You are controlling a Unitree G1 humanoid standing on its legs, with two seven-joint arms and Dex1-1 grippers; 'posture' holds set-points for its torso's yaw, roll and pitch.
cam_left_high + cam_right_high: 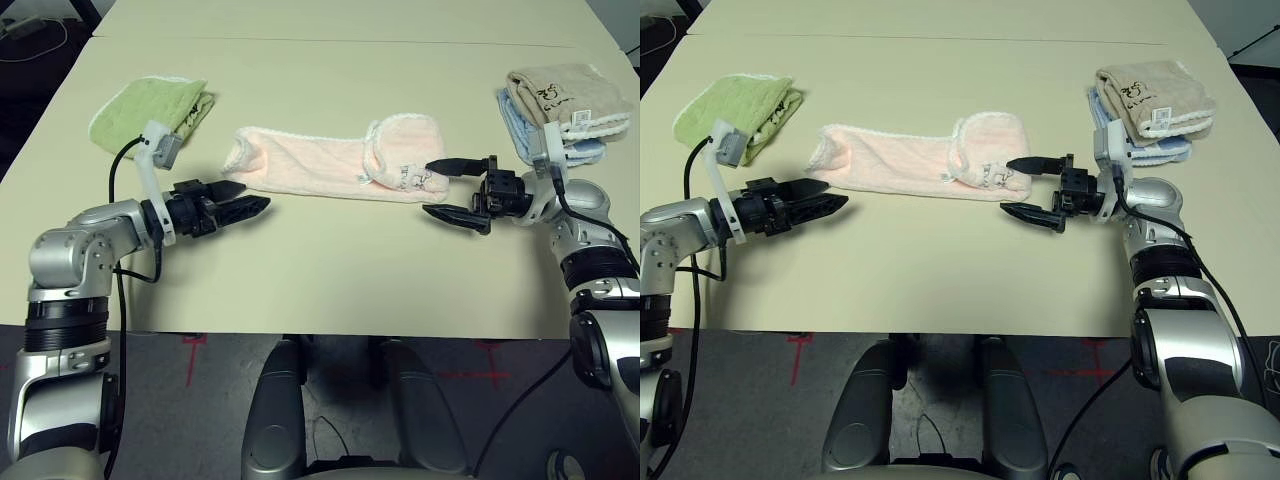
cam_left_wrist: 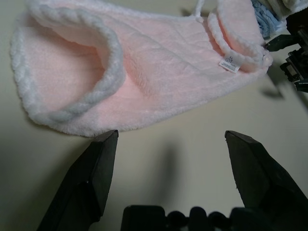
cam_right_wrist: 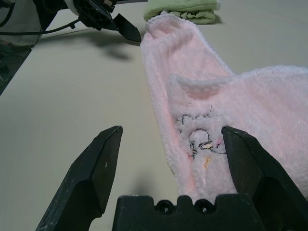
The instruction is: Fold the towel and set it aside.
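Left jaws [image 1: 246, 198] released, spread wide, nothing between them. I see them at centre-left of the head view, tips pointing right, just short of the near left end of the towel [image 1: 330, 163]. From the left wrist the two black fingers [image 2: 91, 178] frame bare desk, with the towel's scalloped white edge just beyond them, not touching.

Right jaws [image 1: 444, 188] also released and empty, at centre-right of the head view, pointing left. The upper finger lies at the towel's right end, over the folded-back flap; the lower finger sits over bare desk in front of it. I cannot tell whether the upper tip touches the cloth. From the right wrist, the dark embroidered mark [image 3: 199, 134] lies between the fingers, closer to one of them.

Towel: pale pink, lying as a long folded strip across the middle of the desk [image 1: 330, 270], left to right, right end doubled back, white tag visible near that end.

Farther out: a green folded towel [image 1: 150, 110] at upper left, beyond the left arm. A beige folded towel [image 1: 565, 95] stacked on a light blue folded towel [image 1: 520, 130] at upper right, beyond the right wrist.
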